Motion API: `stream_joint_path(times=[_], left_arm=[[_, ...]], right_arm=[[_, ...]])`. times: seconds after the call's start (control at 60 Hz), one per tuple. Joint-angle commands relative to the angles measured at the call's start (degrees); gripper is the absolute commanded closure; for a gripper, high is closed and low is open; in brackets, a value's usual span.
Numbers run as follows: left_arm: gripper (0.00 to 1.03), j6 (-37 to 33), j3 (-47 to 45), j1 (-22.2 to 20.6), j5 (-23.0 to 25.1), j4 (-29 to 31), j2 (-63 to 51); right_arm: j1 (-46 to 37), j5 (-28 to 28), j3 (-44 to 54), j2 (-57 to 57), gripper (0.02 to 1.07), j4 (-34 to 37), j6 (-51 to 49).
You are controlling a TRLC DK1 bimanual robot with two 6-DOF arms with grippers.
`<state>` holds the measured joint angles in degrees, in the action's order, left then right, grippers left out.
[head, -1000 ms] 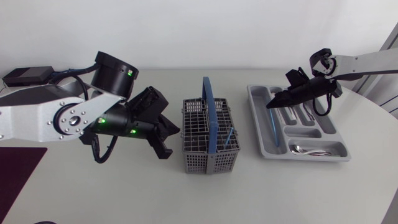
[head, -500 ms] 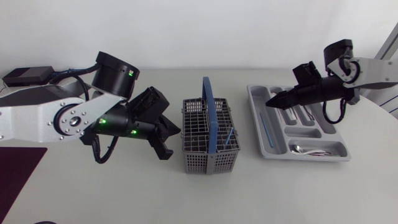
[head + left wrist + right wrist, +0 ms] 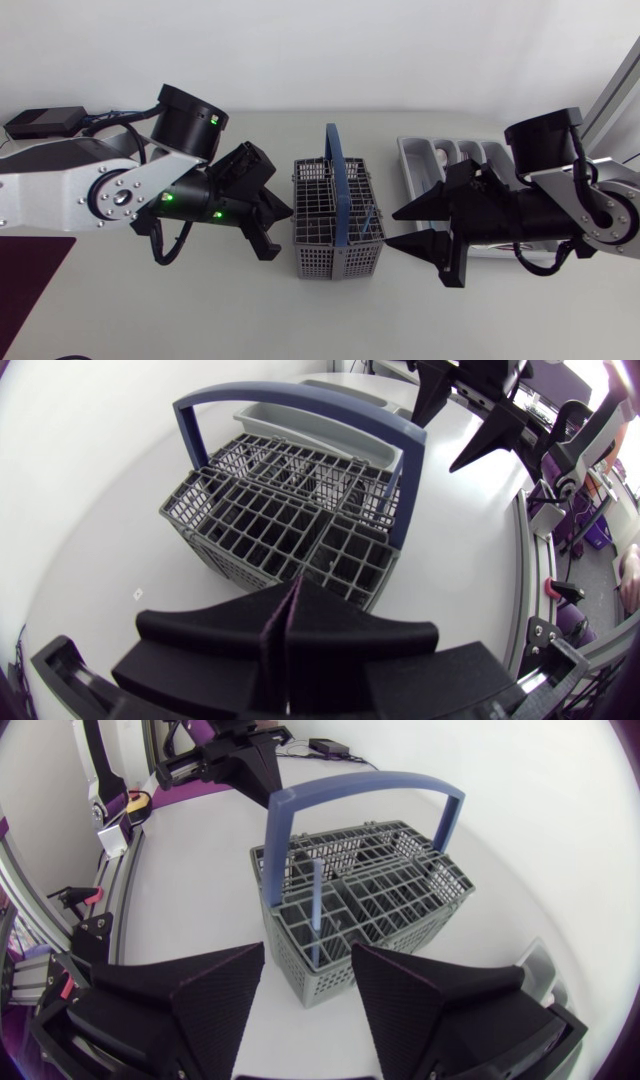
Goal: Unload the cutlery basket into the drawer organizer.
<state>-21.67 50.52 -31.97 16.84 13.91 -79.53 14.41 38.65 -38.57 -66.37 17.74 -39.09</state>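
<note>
- My right pincer was spread wide and held nothing; its two fingertips pointed at the cutlery basket from just beside it, without touching
- The grey basket stood upright on the table between my two arms, its blue handle arched over the middle
- One blue-handled utensil stood upright in a compartment on the basket's side nearest my right pincer, just ahead of the gap between those fingers
- My left pincer was pressed together with nothing in it, its tip near the basket's opposite side but apart from it
- The drawer organizer lay beyond the basket on my right; my right arm crossed over it, so only parts of it showed
- A black box sat at the far left corner, and a dark purple mat lay at the left edge
</note>
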Motion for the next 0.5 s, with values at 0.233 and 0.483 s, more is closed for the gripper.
stream_joint_path(times=[0.233,0.483], left_arm=[[0.89,-0.65,-0.16,-0.64,-0.49,0.85,0.95],[0.89,-0.74,0.37,-0.47,-0.58,0.85,0.51]], right_arm=[[6.77,-5.26,-0.37,-4.82,0.5,-7.54,2.7],[7.38,-5.34,-1.51,-7.2,0.75,-9.65,3.76]])
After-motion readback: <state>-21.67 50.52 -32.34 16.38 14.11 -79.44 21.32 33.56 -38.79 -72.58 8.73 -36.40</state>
